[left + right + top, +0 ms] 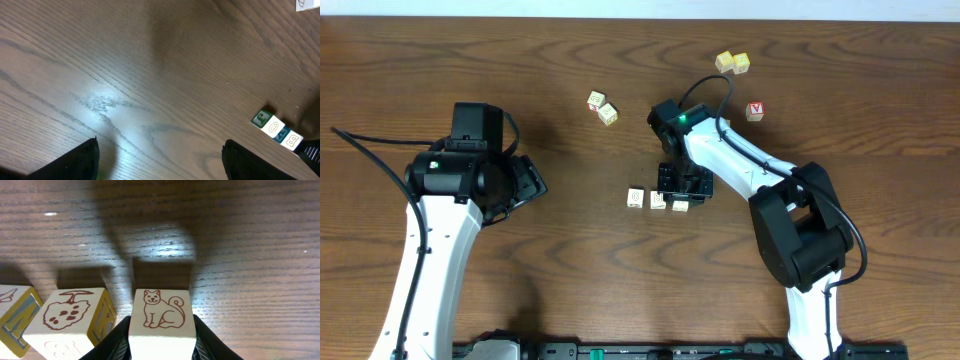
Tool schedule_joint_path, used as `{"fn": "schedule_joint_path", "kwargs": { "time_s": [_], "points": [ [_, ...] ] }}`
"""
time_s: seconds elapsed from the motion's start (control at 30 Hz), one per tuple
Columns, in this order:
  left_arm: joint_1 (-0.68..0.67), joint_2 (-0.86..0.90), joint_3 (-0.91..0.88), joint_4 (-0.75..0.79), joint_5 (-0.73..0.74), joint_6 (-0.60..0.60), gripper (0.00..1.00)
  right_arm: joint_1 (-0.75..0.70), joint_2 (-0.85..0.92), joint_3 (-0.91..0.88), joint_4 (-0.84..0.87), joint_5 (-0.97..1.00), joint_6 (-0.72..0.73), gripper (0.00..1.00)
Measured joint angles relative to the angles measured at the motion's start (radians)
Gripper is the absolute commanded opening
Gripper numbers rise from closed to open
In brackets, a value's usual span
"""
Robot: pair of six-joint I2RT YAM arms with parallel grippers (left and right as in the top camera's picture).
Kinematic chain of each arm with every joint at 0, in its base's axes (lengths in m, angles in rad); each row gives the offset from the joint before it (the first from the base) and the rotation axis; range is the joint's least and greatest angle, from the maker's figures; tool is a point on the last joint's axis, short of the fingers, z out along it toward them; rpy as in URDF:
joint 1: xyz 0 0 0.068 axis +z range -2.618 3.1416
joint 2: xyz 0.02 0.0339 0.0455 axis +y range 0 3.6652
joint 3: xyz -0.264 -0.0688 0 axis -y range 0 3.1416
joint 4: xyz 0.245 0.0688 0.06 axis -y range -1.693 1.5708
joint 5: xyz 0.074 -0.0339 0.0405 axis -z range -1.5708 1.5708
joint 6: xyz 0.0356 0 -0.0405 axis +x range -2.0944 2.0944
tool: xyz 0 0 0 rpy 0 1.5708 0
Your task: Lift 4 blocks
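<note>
Three pale blocks lie in a row at mid-table: one on the left [635, 198], one in the middle [658, 200] and one on the right [680, 205]. My right gripper [683, 188] reaches down over the right one. In the right wrist view that gripper [161, 326] is shut on this block [161, 310], which shows a red animal drawing. Its neighbour [70, 317] sits close on the left. My left gripper [525, 185] hovers at the table's left, open and empty [160, 152]. The row of blocks [276, 128] shows far off to its right.
Two more pale cubes [602, 107] sit toward the back, left of the right arm. A pair of yellow-topped cubes [732, 62] lies at the back. A cube with a red face [754, 110] is to their right. The table is dark wood [570, 250].
</note>
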Motion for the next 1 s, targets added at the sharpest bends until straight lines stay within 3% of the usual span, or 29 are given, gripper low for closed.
{"fn": "schedule_joint_path", "kwargs": {
  "time_s": [1.0],
  "points": [
    [0.000,0.000,0.000,0.000,0.000,0.000,0.79,-0.020,0.000,0.000,0.023,0.003,-0.094,0.34]
  ]
}}
